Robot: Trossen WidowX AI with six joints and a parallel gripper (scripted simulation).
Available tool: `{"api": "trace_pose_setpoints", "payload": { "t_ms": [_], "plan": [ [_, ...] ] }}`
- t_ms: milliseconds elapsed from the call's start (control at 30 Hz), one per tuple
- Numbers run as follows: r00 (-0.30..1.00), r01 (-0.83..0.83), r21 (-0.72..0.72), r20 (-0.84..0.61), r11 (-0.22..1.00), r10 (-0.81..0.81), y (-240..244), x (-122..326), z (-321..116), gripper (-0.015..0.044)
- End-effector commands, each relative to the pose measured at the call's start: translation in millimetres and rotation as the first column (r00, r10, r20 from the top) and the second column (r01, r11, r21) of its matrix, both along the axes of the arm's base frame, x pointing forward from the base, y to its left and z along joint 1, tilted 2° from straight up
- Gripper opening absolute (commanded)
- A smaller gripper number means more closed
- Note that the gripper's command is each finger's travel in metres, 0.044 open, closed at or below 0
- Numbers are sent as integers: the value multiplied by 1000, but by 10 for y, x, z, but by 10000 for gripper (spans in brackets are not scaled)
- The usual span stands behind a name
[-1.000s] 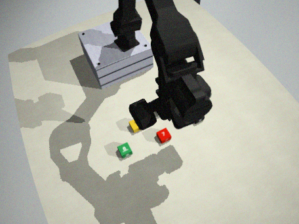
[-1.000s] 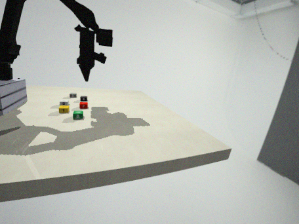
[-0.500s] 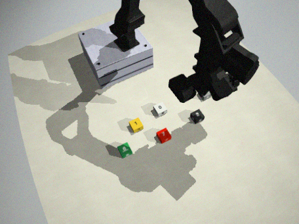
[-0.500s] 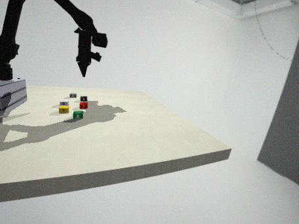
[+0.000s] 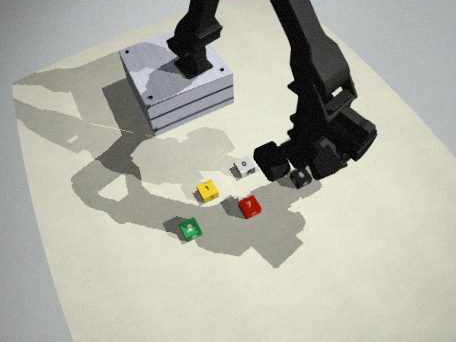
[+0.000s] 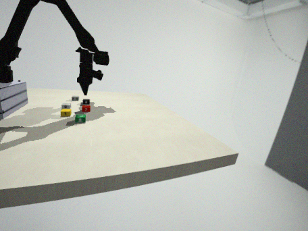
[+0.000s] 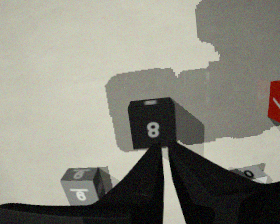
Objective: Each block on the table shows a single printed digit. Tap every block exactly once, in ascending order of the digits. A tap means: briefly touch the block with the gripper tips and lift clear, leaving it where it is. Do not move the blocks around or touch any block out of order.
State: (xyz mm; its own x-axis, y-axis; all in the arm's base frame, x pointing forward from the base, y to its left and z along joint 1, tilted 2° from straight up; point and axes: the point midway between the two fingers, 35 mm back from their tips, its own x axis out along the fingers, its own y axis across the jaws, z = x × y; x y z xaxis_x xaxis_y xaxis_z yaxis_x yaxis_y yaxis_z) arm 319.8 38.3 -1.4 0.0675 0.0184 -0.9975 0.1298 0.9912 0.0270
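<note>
Gripper [image 7: 164, 160] pressed together, fingers nearly meeting, nothing between them; hovering above the black block [image 7: 151, 122] marked 8, tips aimed down at it and apart from it in the exterior view. Black block sitting flat on the beige table [image 5: 350, 256], digit face up, the 8 reading upright in the wrist view; a cube, so no long axis to tell. In the top view, black block [image 5: 300, 178] just below the wrist housing, at the right end of the group. White block [image 5: 244, 166] marked 0 to its left, near but apart. Yellow block [image 5: 207, 191] marked 1 further left and nearer the camera, red block [image 5: 249, 206] marked 7 beside it to the right, green block [image 5: 190, 229] nearest the front edge, digit too blurred to read. A sixth, grey block [image 7: 81, 186] seen at lower left of the wrist view, digit unclear, perhaps a 6; hidden under the arm in the top view. All blocks flat, separate, none touching. Arm rising from a grey stacked base [image 5: 177, 86] at the back of the table. No containers among these things; nothing resting on or inside anything else.
</note>
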Motion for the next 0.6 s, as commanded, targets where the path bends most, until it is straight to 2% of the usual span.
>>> {"api": "trace_pose_setpoints", "payload": {
  "t_ms": [0,567],
  "plan": [
    [1000,5,-2,5,1000,-5,-2,20,-37,20],
    [1000,5,-2,5,1000,-5,2,35,-296,20]
  ]
}}
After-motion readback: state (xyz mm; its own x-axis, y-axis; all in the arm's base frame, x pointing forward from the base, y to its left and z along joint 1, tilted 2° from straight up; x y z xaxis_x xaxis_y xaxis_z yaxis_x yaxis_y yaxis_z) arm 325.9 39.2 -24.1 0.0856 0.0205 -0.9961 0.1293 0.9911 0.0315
